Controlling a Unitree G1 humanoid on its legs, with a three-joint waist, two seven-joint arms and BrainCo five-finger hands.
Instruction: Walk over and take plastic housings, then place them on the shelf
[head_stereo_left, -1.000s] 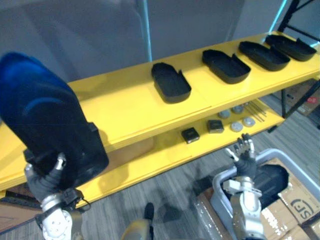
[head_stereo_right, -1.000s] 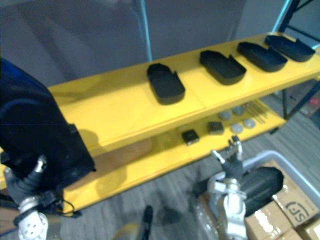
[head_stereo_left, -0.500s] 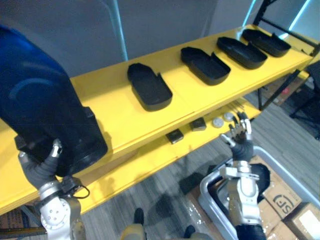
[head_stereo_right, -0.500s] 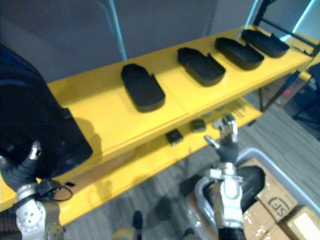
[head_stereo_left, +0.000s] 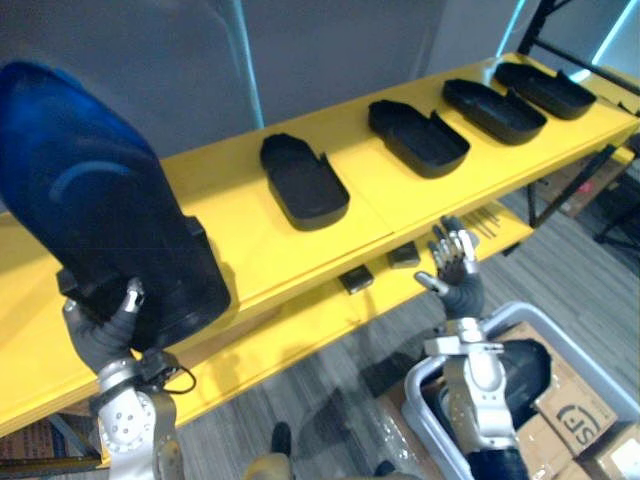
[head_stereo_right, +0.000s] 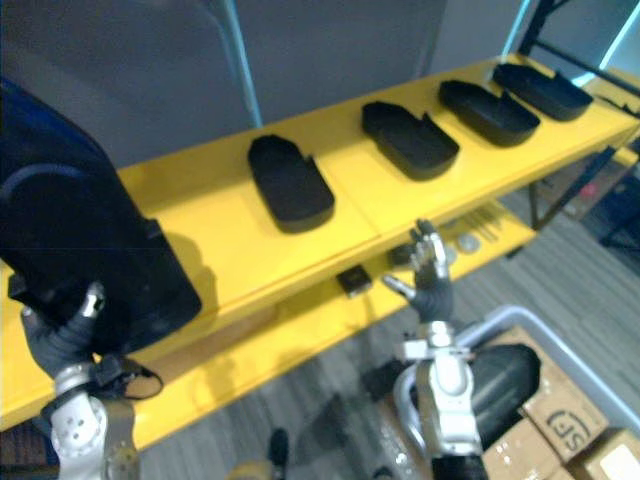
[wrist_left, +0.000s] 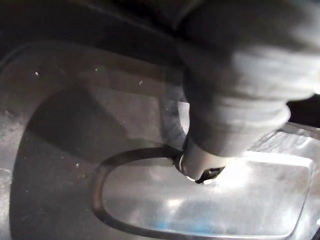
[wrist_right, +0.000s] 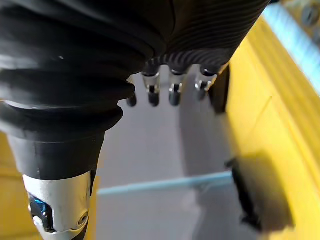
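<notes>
Four shallow black plastic housings (head_stereo_left: 303, 183), tray-shaped with notched ends, lie in a row on the upper yellow shelf (head_stereo_left: 245, 215) in the left eye view, all beyond the left hand (head_stereo_left: 103, 338) and off to its right. That hand is curled round the bottom edge of a fifth, a large black rounded plastic housing (head_stereo_left: 100, 225), and holds it up on end above itself, over the shelf's bare stretch. So the placing step is in hand, I'd say. The next move, by my reckoning, is to tip the shell flat and lower it onto that bare yellow board, clear of the nearest tray in the row. The right hand (head_stereo_left: 455, 278) is raised with its fingers spread and holds nothing, just in front of the lower yellow shelf (head_stereo_left: 300, 322). Below it sits a pale grey bin (head_stereo_left: 418, 395) with another dark housing (head_stereo_left: 532, 362) inside.

Over to the right eye view, same scene. The held housing has a smooth matt back with a bluish sheen and a boxy stepped base right above the left hand. A small black square block (head_stereo_right: 352, 280) lies on the lower shelf, just beside the right hand.

The left wrist view looks into the shell, with its glossy, faintly dusty inner wall and one raised curved rib. A covered finger presses against that wall.

In the right wrist view the fingers (wrist_right: 160, 92) hang straight in a row and touch nothing. Slick, painted-looking yellow shelf runs past them.
</notes>
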